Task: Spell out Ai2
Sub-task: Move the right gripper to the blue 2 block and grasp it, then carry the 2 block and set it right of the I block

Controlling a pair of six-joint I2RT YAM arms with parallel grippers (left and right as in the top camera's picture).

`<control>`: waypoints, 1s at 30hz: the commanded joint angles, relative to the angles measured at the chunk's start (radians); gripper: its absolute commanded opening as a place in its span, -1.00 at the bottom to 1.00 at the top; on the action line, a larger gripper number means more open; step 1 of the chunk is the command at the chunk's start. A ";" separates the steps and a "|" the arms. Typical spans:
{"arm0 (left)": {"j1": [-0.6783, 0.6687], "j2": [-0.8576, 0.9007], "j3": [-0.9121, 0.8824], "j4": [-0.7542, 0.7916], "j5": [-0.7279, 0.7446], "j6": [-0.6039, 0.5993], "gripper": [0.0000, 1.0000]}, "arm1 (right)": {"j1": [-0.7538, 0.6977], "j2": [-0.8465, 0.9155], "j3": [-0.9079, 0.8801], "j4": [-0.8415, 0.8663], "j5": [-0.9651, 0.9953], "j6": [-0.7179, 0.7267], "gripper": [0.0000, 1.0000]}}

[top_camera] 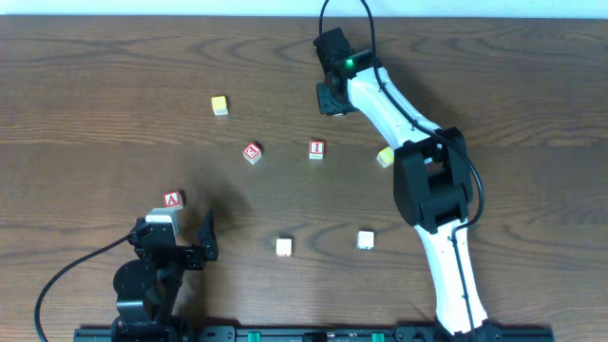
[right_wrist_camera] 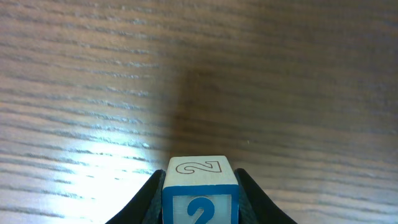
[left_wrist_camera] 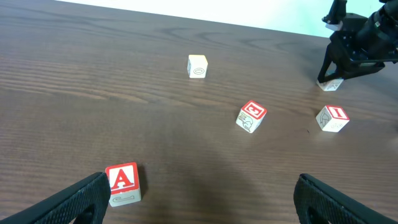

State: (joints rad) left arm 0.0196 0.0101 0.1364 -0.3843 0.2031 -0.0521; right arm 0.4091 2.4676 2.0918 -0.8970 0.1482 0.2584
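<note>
The red "A" block (top_camera: 172, 199) sits at the left, just ahead of my left gripper (top_camera: 186, 231), which is open and empty; in the left wrist view the A block (left_wrist_camera: 122, 182) lies beside the left finger. The red "I" block (top_camera: 316, 148) (left_wrist_camera: 331, 118) stands mid-table. My right gripper (top_camera: 332, 103) is at the far middle, shut on the blue "2" block (right_wrist_camera: 200, 193), low over the table; it also shows in the left wrist view (left_wrist_camera: 331, 82).
A red block (top_camera: 252, 152) (left_wrist_camera: 251, 116) lies left of the I block. A yellow-faced block (top_camera: 219, 105) (left_wrist_camera: 198, 65) is at the far left, another yellow one (top_camera: 385, 157) by the right arm, and two white blocks (top_camera: 284, 247) (top_camera: 366, 239) sit near the front.
</note>
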 commanded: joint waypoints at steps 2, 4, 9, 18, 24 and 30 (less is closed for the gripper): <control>0.005 -0.006 -0.022 -0.001 -0.003 -0.004 0.91 | 0.000 -0.008 0.004 -0.040 0.008 -0.002 -0.62; 0.005 -0.006 -0.022 -0.001 -0.003 -0.003 0.91 | 0.003 -0.032 0.004 -0.055 0.005 -0.002 -0.76; 0.005 -0.006 -0.022 -0.001 -0.003 -0.003 0.91 | 0.013 -0.131 0.004 -0.108 -0.056 -0.001 -0.97; 0.005 -0.006 -0.022 -0.001 -0.003 -0.004 0.91 | 0.035 -0.274 -0.012 -0.335 -0.083 0.120 -0.97; 0.005 -0.006 -0.022 -0.001 -0.003 -0.003 0.91 | 0.117 -0.452 -0.291 -0.150 -0.042 0.135 -0.98; 0.005 -0.006 -0.022 -0.001 -0.003 -0.004 0.91 | 0.118 -0.526 -0.555 0.044 -0.067 0.214 -0.98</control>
State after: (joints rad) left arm 0.0196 0.0101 0.1364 -0.3843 0.2028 -0.0521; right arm 0.5434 1.9511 1.5902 -0.8692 0.0772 0.4080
